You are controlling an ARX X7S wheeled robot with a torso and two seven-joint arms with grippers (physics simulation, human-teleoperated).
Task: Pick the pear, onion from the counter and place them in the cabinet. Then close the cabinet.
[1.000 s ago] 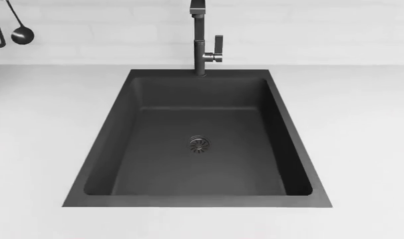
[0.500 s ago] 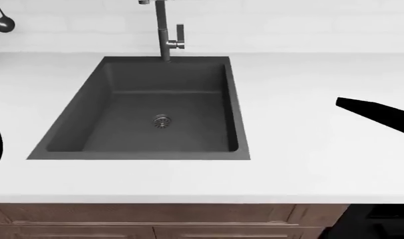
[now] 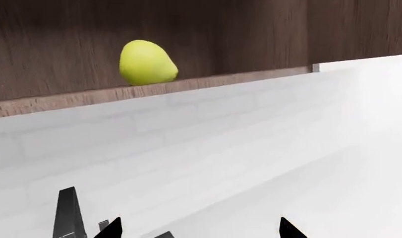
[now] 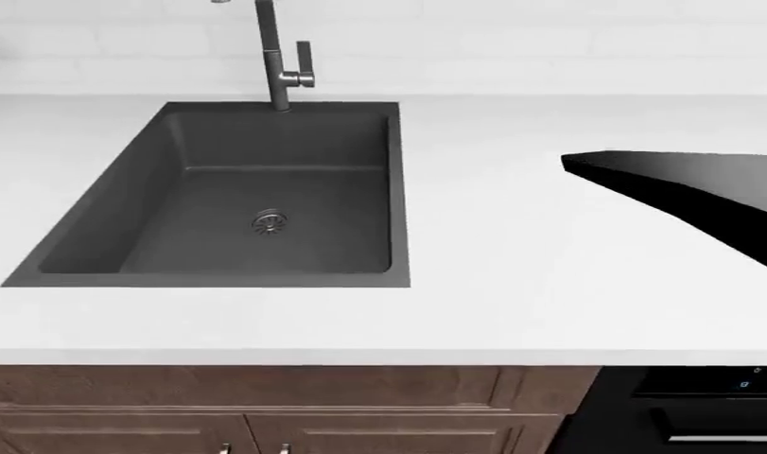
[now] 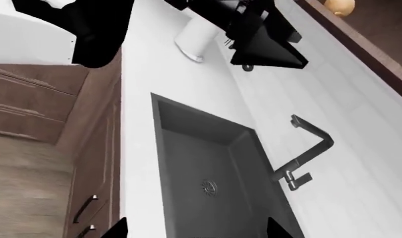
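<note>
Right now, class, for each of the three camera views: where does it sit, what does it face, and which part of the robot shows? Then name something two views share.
Left wrist: on the left arm, facing the cabinet shelf holding the pear; end effector tips show.
Head: on the robot's head, looking down at the counter and sink; a black arm shows.
Right wrist: on the right arm, facing the sink and faucet; end effector tips show.
Shared: head and right wrist both show sink and faucet.

One pear (image 3: pixel 147 63), one onion (image 5: pixel 339 6), one sink (image 4: pixel 232 203), one faucet (image 4: pixel 277 59).
</note>
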